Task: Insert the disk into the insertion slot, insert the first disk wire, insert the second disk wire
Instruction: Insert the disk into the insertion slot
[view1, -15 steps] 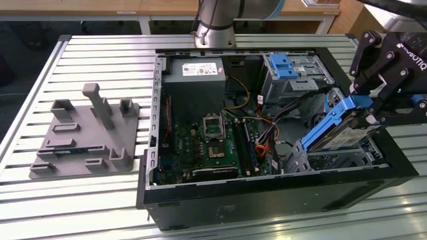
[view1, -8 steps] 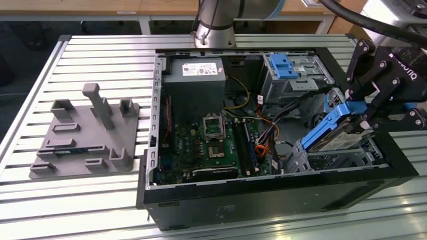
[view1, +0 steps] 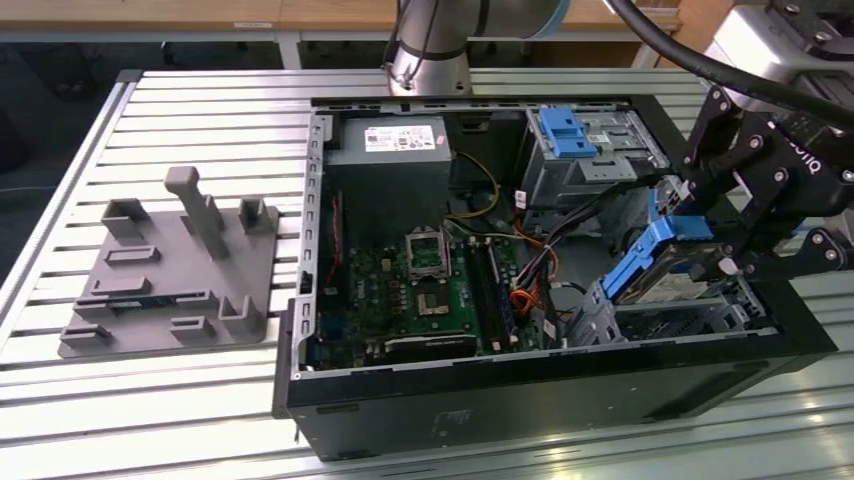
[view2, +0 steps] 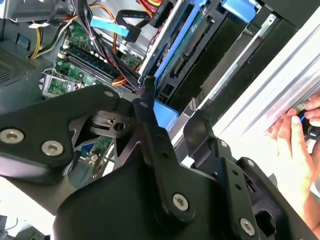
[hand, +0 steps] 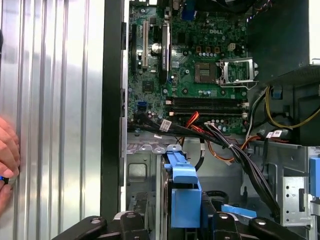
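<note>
In the exterior view my gripper (view1: 691, 232) stands at the case's right end, part open around the handle tab of the disk (view1: 657, 268). The disk, silver in a bright blue carrier, is tilted, with its lower end down in the insertion slot (view1: 687, 320), a low silver cage at the near right corner. The blue tab (view2: 166, 114) sits between the black fingers (view2: 146, 107) in the second wrist view. The first wrist view looks along the blue carrier (hand: 182, 187) into the silver cage (hand: 139, 172). A blue flat wire (hand: 239, 210) and a black wire bundle (hand: 235, 150) lie loose beside it.
A taller silver cage with a big blue latch (view1: 571, 135) stands at the far right of the open case (view1: 534, 395). The motherboard (view1: 441, 290) fills the middle. A grey fixture plate (view1: 174, 270) lies on the exterior view's left. A person's hand (hand: 7, 155) rests on the ribbed table by the case.
</note>
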